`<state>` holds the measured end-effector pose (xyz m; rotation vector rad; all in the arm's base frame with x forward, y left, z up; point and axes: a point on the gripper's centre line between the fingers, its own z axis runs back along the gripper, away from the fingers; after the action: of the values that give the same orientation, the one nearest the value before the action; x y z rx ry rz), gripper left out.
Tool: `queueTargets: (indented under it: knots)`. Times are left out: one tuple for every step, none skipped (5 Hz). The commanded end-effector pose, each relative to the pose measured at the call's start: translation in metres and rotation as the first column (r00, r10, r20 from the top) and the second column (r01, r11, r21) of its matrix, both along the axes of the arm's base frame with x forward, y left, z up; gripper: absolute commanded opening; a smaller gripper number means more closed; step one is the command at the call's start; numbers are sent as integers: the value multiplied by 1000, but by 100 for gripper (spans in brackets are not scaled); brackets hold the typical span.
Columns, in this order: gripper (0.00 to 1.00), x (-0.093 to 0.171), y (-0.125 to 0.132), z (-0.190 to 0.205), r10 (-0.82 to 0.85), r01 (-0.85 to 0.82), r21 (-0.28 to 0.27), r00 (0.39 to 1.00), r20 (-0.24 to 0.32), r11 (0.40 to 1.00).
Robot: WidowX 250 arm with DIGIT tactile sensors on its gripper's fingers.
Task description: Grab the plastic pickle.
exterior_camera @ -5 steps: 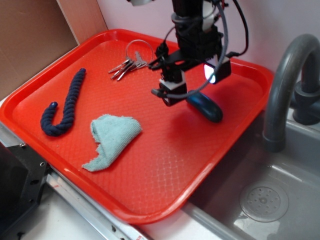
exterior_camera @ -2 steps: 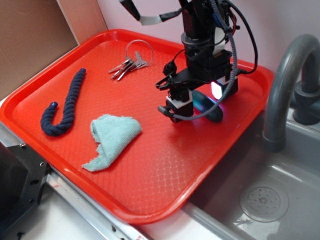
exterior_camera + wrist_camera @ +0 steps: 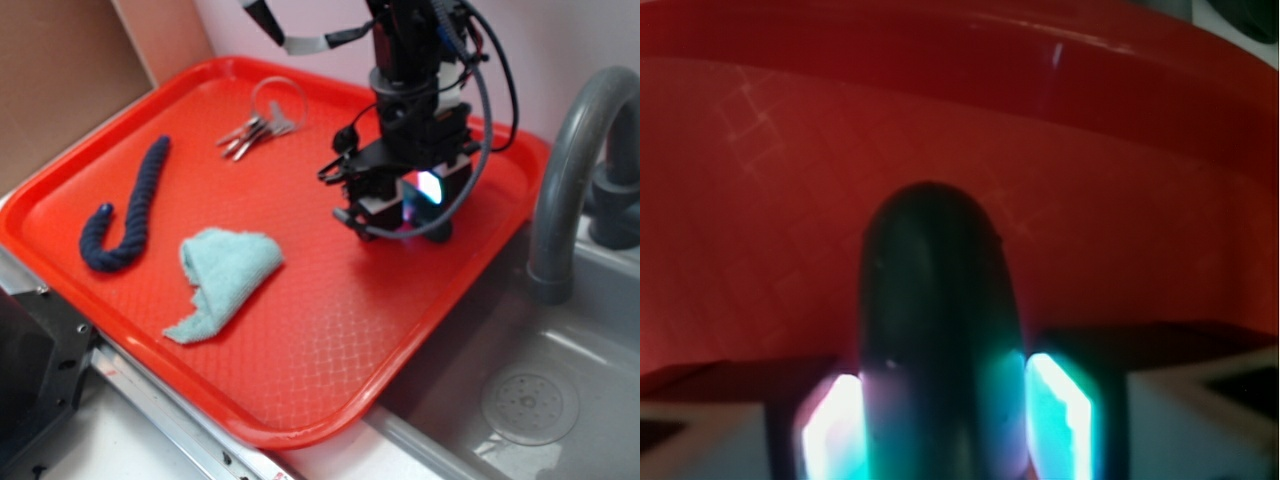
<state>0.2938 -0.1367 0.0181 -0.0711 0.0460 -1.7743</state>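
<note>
The plastic pickle (image 3: 935, 330) fills the middle of the wrist view — dark and glossy, with its rounded end pointing away from the camera. It lies between the two fingers (image 3: 1060, 412), one on each side, both lit in a cyan glow and close against it. Under it is the red tray (image 3: 760, 160) — the raised rim runs across the top.

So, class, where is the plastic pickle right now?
The plastic pickle lies on the red tray near its sink-side edge, between the fingers of the end effector, which mostly hides it in the exterior view.
</note>
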Motion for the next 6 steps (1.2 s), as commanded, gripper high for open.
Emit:
queueTargets:
  knots:
    - [0, -15, -4, 8, 106, -108, 45, 993, 46, 993]
    - [0, -14, 15, 43, 345, -356, 30, 920, 187, 934]
    - [0, -19, 36, 91, 570, -572, -67, 788, 235, 818]
    - [0, -32, 54, 131, 761, -753, -133, 616, 202, 644]
    - [0, -57, 75, 172, 908, -894, -160, 409, 87, 418]
    - [0, -77, 93, 203, 985, -978, -134, 169, -45, 162]
